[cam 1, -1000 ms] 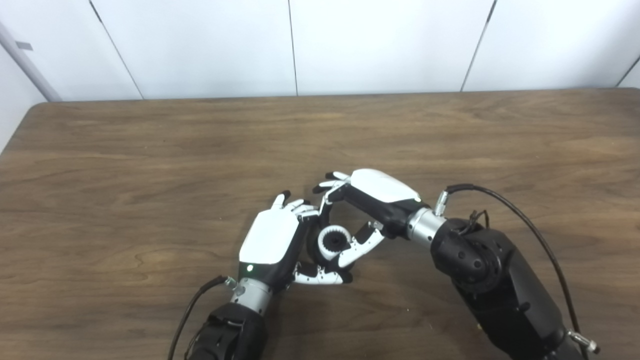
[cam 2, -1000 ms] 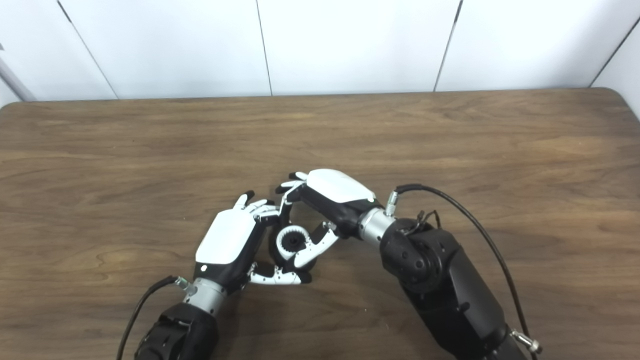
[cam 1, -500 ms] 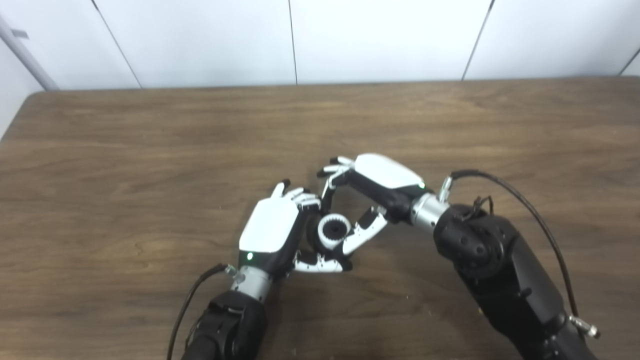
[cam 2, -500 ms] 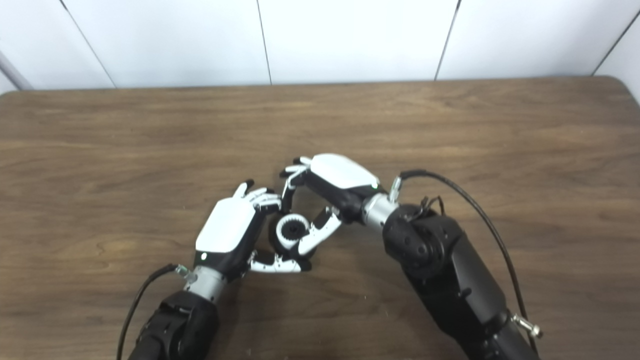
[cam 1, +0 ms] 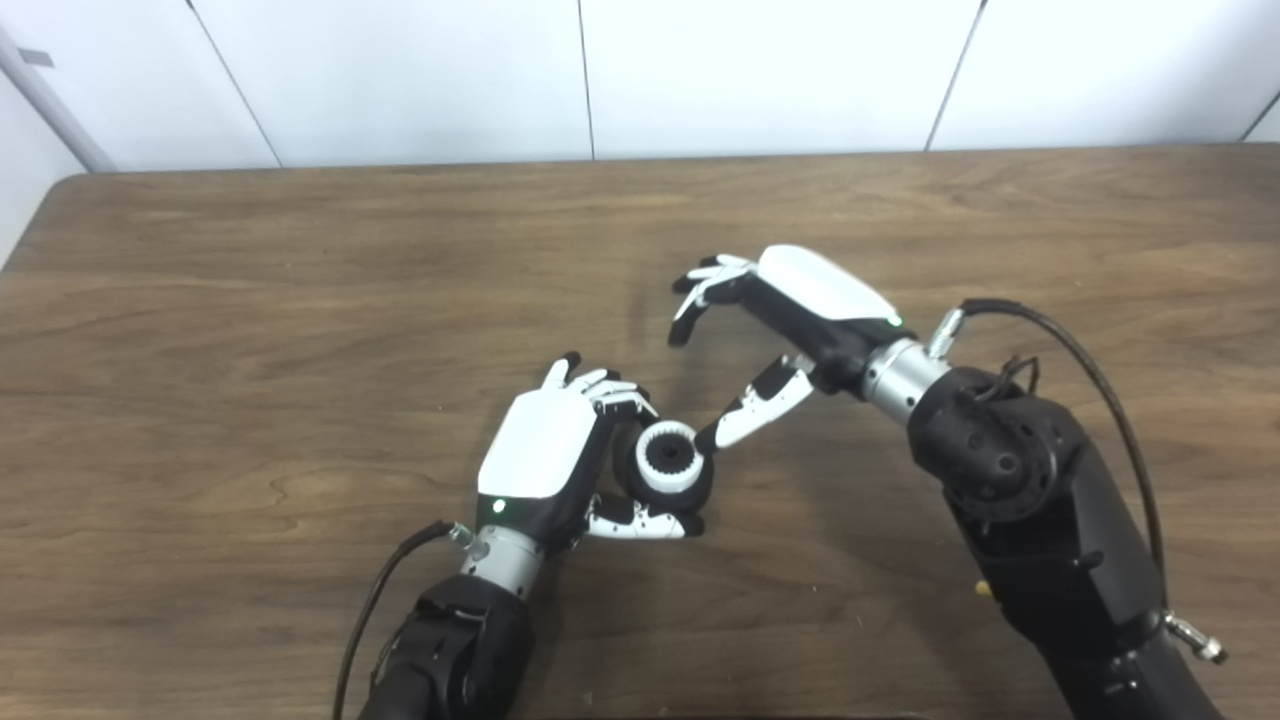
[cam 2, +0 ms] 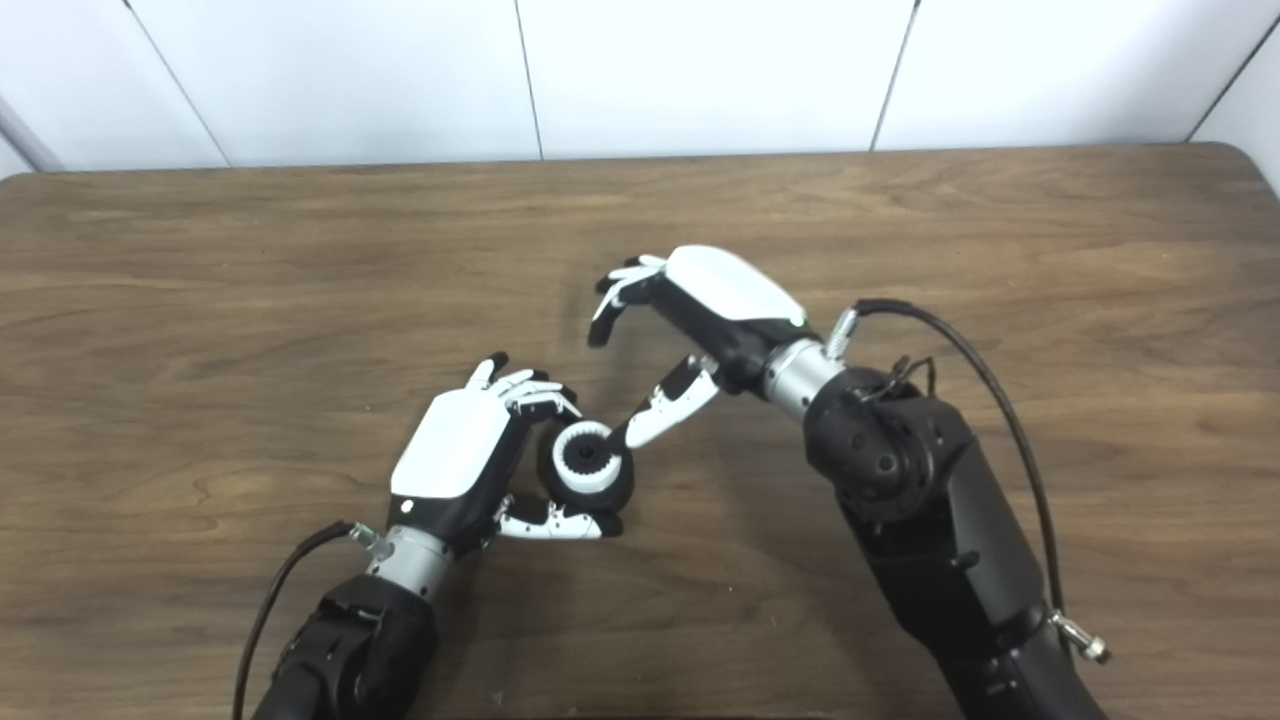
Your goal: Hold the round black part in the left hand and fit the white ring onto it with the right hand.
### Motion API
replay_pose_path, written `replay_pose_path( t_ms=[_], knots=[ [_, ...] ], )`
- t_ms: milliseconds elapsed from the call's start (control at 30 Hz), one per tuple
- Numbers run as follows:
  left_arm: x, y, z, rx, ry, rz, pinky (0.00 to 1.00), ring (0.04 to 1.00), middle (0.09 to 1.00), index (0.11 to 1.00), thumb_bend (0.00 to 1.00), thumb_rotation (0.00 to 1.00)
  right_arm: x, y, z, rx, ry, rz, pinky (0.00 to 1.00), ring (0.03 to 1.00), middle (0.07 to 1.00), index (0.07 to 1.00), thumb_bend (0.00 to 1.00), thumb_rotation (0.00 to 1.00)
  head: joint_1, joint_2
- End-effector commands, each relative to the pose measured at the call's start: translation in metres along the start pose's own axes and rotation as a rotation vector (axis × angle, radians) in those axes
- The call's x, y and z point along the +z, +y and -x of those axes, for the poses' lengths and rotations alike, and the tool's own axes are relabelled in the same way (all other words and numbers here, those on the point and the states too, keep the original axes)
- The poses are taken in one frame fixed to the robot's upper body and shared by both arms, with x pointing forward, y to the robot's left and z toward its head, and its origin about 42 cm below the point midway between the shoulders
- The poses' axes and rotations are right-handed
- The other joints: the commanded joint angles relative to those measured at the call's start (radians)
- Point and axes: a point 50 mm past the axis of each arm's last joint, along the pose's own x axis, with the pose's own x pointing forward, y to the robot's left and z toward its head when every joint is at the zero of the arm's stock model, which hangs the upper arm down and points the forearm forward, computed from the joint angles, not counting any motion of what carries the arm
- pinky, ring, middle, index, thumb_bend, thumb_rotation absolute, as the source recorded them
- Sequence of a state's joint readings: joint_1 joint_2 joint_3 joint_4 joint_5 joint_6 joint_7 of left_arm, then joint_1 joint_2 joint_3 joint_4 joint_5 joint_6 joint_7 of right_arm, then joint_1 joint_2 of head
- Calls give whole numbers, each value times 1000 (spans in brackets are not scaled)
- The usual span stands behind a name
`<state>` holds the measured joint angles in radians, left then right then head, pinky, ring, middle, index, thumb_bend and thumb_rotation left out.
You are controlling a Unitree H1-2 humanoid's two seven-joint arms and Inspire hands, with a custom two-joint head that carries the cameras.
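My left hand [cam 1: 545,462] is shut on the round black part [cam 1: 672,487], its fingers curled over the top and its thumb under it. The white ring [cam 1: 666,455], toothed on the inside, sits on the face of the black part [cam 2: 590,480]. My right hand [cam 1: 790,310] hangs open up and to the right of the part, holding nothing. Its thumb tip reaches down close to the ring's right edge; whether they touch I cannot tell. The same ring [cam 2: 583,455] shows in the right eye view, between my left hand [cam 2: 455,465] and my right hand [cam 2: 705,300].
A brown wooden table [cam 1: 250,300] spreads all around the hands, with its far edge against a white panelled wall [cam 1: 400,70]. A black cable [cam 1: 1080,360] loops beside the right forearm.
My right hand has let go of the white ring and drawn back up and to the right, fingers spread. The ring stays on the black part in my left hand. The camera has tilted slightly.
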<state>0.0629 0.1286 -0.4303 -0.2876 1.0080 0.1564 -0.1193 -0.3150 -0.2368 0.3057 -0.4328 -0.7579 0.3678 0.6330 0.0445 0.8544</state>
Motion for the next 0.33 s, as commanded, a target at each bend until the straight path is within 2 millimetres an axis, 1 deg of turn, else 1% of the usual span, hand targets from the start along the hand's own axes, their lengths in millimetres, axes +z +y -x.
replay_pose_path(
  t_ms=[0,133,300],
  knots=[
    [-2,-6,0,-44,-1,-1,1000,874,763,484,521,51,11,-25,3,-88,-43,30,792,939,858,623,1000,228,1,0],
    [-4,-6,0,-40,-3,4,1000,872,760,484,521,51,5,-35,9,-104,-23,28,794,940,859,625,999,222,3,-1],
    [-7,-4,1,-43,0,1,1000,870,762,486,520,54,-1,-38,12,-112,-7,17,796,939,861,623,999,229,2,-2]
  ],
)
